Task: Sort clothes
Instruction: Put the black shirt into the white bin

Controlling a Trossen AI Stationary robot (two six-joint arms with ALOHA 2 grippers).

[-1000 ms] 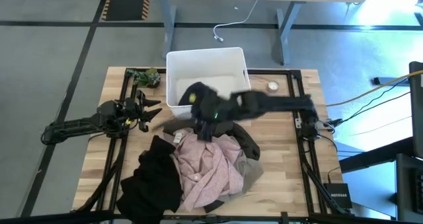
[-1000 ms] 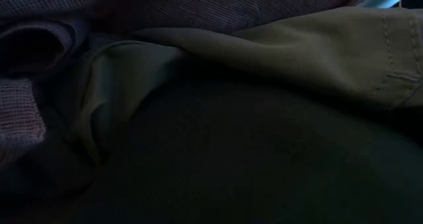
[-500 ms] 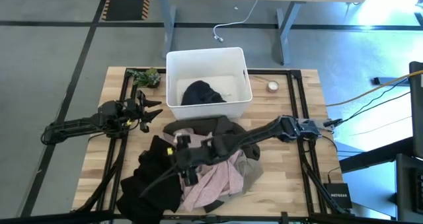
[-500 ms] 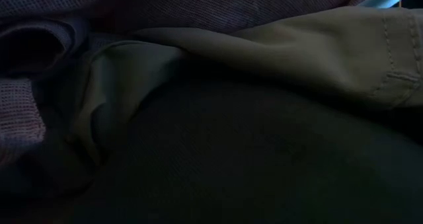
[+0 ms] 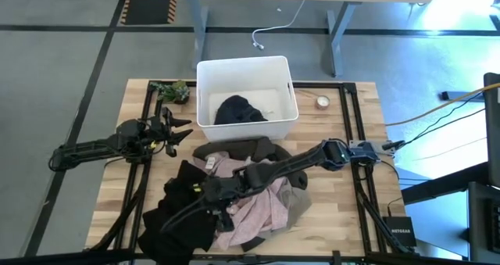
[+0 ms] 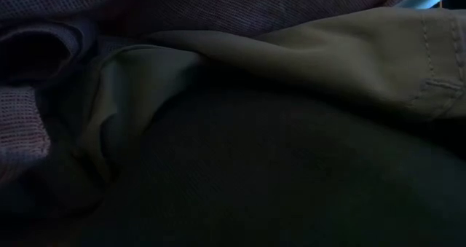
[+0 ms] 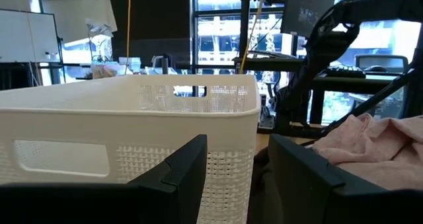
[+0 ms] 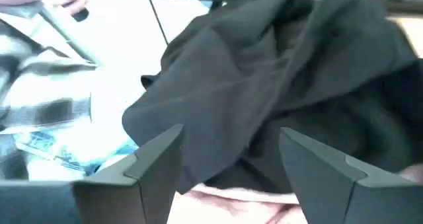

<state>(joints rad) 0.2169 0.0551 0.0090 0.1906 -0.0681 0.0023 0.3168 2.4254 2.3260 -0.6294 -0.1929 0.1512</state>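
Note:
A heap of clothes lies on the table's near half: a black garment [image 5: 183,214], a dusty pink one [image 5: 254,202], a dark olive-brown one [image 5: 250,149] and a grey-khaki one [image 5: 297,198]. Another black garment [image 5: 238,110] lies inside the white bin [image 5: 205,93]. My right gripper [image 5: 209,196] is open, reaching over the heap where black meets pink. Its wrist view shows the open fingers [image 8: 228,178] before black cloth [image 8: 277,85]. My left gripper [image 5: 178,132] waits open, left of the bin [image 7: 132,145]. Cloth [image 6: 328,50] fills the low view.
A small plant [image 5: 172,91] stands at the far left of the table, and a small round thing [image 5: 323,102] lies right of the bin. Black frame rails [image 5: 147,116] run along both sides of the table. Bare wood shows at the near right [image 5: 344,218].
My right gripper has swung from the bin's near rim toward the table's near left, out over the heap, and has slowed there. A black garment now lies still in the bin.

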